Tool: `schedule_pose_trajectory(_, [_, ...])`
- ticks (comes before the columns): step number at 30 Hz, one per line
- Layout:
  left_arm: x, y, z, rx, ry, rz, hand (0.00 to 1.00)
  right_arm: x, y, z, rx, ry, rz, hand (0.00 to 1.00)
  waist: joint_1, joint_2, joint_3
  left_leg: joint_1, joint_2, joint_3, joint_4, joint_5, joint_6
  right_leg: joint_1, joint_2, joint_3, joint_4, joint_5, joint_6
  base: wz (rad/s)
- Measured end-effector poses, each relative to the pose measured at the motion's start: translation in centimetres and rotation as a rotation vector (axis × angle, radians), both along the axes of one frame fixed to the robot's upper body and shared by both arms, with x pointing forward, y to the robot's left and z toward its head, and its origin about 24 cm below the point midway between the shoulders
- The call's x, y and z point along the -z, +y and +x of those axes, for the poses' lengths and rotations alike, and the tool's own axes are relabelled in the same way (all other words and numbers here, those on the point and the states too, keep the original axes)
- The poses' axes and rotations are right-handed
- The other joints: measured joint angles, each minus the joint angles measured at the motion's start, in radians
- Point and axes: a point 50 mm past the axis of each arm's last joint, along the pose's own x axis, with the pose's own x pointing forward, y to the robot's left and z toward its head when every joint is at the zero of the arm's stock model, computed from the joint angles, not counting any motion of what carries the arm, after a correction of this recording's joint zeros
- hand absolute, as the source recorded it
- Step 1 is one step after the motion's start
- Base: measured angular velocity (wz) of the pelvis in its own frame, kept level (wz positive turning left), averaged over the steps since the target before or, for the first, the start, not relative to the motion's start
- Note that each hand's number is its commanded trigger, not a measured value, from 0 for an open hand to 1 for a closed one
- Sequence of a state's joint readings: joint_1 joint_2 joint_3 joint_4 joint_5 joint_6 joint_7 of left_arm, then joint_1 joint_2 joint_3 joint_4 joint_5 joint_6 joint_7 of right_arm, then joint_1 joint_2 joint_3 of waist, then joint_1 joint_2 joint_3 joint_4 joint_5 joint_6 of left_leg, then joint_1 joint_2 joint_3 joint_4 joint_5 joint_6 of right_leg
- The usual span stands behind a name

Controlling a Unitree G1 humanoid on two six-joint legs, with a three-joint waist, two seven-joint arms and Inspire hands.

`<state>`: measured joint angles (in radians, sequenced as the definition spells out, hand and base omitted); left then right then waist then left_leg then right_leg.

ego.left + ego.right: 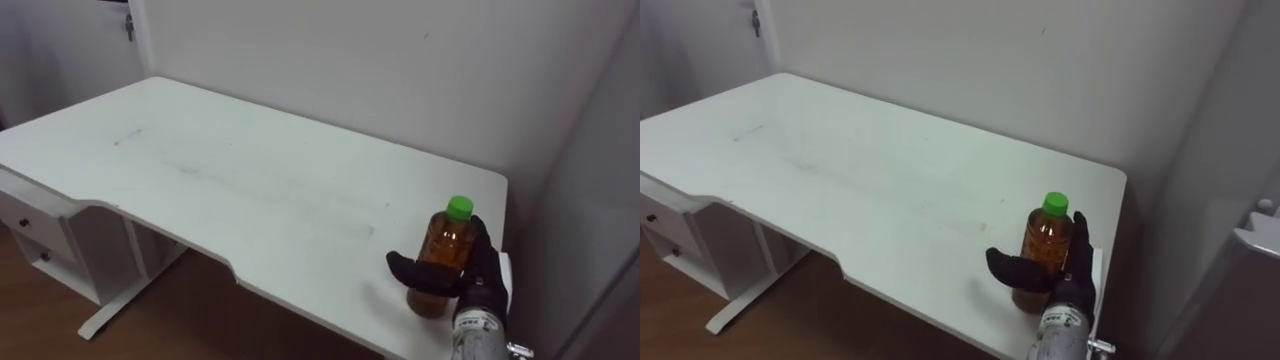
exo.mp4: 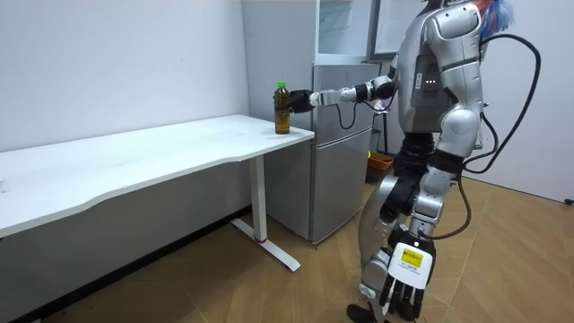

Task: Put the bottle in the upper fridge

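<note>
Atop white desk beside fridge: bottle

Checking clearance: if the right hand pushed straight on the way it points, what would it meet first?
The bottle, which the right hand grips; beyond, probably bare table.

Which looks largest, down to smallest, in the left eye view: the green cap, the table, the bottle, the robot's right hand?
1. table, by far the largest.
2. bottle and the right hand gripping it: they look too alike in size to rank.
3. green cap, the smallest.
</note>
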<state>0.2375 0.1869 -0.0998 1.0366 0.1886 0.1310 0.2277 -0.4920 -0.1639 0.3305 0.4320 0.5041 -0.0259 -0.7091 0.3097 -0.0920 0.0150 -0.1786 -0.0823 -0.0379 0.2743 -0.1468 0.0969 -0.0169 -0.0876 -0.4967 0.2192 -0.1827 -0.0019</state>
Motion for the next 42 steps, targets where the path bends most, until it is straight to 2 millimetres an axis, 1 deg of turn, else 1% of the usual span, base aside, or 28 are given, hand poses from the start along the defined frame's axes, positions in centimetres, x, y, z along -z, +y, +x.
schedule_pose_trajectory(6, [-0.1,0.3,-0.1,0.002,0.000,0.005,0.00,-0.4,0.2,0.0,-0.001,-0.021,0.007,0.00,0.000,-0.007,0.0034,0.004,0.000,0.000,0.001,0.001,0.000,0.004,0.000,0.001,0.001,0.000,0.000,0.00])
schedule_pose_trajectory(22, [-0.1,0.6,-0.7,-0.011,0.018,0.021,0.00,-0.4,0.3,0.0,0.004,-0.033,0.031,0.00,0.005,-0.007,0.0039,0.016,0.000,0.000,0.000,0.001,0.000,0.014,-0.001,0.000,0.002,0.000,0.000,0.00])
schedule_pose_trajectory(24, [-0.1,0.6,-0.7,-0.011,0.018,0.021,0.00,0.0,0.1,0.0,0.010,-0.017,0.026,0.00,0.005,-0.006,0.0043,0.017,0.000,0.000,0.000,0.001,0.000,0.014,-0.001,-0.001,0.001,0.000,0.000,0.00])
schedule_pose_trajectory(28, [-0.1,0.6,-0.6,-0.009,0.014,0.019,0.00,1.7,-0.5,-0.1,0.025,0.065,0.047,0.00,0.013,-0.005,0.0051,0.015,0.000,-0.001,0.001,0.001,0.000,0.014,-0.001,-0.002,0.001,0.000,0.000,0.00])
schedule_pose_trajectory(34, [-0.1,0.6,-0.7,-0.010,0.016,0.019,0.00,3.2,-0.9,-0.2,0.021,0.133,0.091,0.00,0.028,-0.006,0.0043,0.015,0.000,-0.001,0.000,0.002,0.000,0.015,-0.001,-0.004,0.001,0.000,0.000,0.01])
schedule_pose_trajectory(35, [-0.1,0.6,-0.7,-0.011,0.016,0.018,0.00,3.4,-1.0,-0.3,0.021,0.140,0.095,0.00,0.029,-0.006,0.0044,0.015,0.000,-0.001,0.000,0.002,0.001,0.015,-0.002,-0.006,0.001,0.000,0.000,0.03])
schedule_pose_trajectory(36, [-0.1,0.6,-0.7,-0.011,0.015,0.018,0.00,3.6,-1.0,-0.3,0.022,0.149,0.101,0.00,0.029,0.000,0.0083,0.014,0.000,-0.001,0.000,0.003,0.001,0.015,-0.002,-0.012,0.001,0.000,0.000,0.04])
schedule_pose_trajectory(39, [-0.1,0.6,-0.5,-0.010,0.012,0.014,0.00,3.9,-1.3,-0.3,0.033,0.163,0.102,0.00,0.029,-0.001,0.0079,0.006,-0.002,-0.006,0.001,0.003,0.001,0.011,-0.006,-0.032,0.002,0.000,0.000,0.03])
schedule_pose_trajectory(42, [-0.1,0.5,-0.2,-0.005,0.003,0.009,0.00,3.8,-1.5,-0.3,0.050,0.161,0.101,0.00,0.028,-0.001,0.0080,-0.013,-0.002,-0.009,0.012,0.003,0.001,-0.003,-0.006,-0.040,0.006,0.000,0.000,0.03])
